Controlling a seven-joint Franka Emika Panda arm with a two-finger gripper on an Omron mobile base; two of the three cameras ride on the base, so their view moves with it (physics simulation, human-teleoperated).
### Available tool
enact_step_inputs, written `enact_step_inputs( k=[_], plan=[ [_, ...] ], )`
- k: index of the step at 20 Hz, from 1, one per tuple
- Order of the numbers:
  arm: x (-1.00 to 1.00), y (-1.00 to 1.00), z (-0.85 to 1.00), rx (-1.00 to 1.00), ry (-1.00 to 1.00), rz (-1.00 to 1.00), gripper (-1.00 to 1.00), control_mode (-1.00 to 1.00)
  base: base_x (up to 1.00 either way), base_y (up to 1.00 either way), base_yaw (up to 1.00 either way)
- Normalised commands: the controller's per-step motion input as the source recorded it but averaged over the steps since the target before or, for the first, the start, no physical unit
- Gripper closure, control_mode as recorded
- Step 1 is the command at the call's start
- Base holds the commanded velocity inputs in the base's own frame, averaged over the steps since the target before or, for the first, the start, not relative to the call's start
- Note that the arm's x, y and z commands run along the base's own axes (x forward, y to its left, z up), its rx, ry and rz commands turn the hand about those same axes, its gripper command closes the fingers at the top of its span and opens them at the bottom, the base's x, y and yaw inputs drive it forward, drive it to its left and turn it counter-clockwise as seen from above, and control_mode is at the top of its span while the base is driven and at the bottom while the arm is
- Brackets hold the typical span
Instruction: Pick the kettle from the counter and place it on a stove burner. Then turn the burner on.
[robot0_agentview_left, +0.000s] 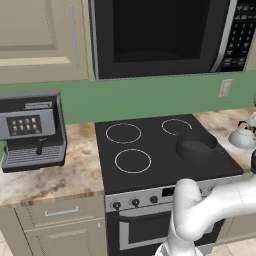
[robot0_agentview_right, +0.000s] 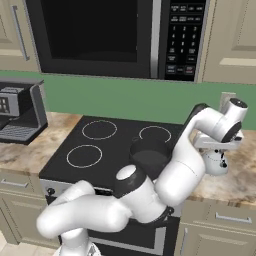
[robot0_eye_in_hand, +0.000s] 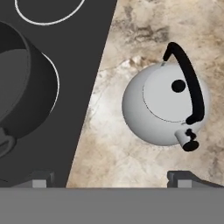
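One step in hand — reaching: gripper (robot0_eye_in_hand: 111, 178) hovers over the kettle (robot0_eye_in_hand: 164, 105) on the counter (robot0_eye_in_hand: 131, 148), jaws released; next, descend onto its handle (robot0_eye_in_hand: 188, 83) — then clench

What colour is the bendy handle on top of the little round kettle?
Black. The thin arched handle curves over the silvery-white dome-shaped kettle; the hand view shows it best.

Seen from above, a silvery kettle (robot0_eye_in_hand: 164, 105) with a dark arched handle sits on the marbled stone surface (robot0_eye_in_hand: 131, 153), beside the black cooktop (robot0_eye_in_hand: 81, 52) carrying a dark pot (robot0_eye_in_hand: 22, 92); fingers (robot0_eye_in_hand: 186, 179) spread wide
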Motion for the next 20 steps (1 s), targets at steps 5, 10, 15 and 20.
enact_step_inputs(
  k=[5,10,15,20],
  plan=[
    [0.25,-0.01,-0.23,0.0,0.0,0.02,-1.0,-1.0,0.0,0.0,0.0],
    [0.3,-0.13,-0.21,0.01,-0.02,0.03,-1.0,-1.0,0.0,0.0,0.0],
    [0.38,-0.35,-0.11,0.03,-0.03,0.01,-1.0,-1.0,0.0,0.0,0.0],
    [0.41,-0.4,-0.02,0.05,-0.01,0.01,-1.0,-1.0,0.0,0.0,0.0]
  ],
)
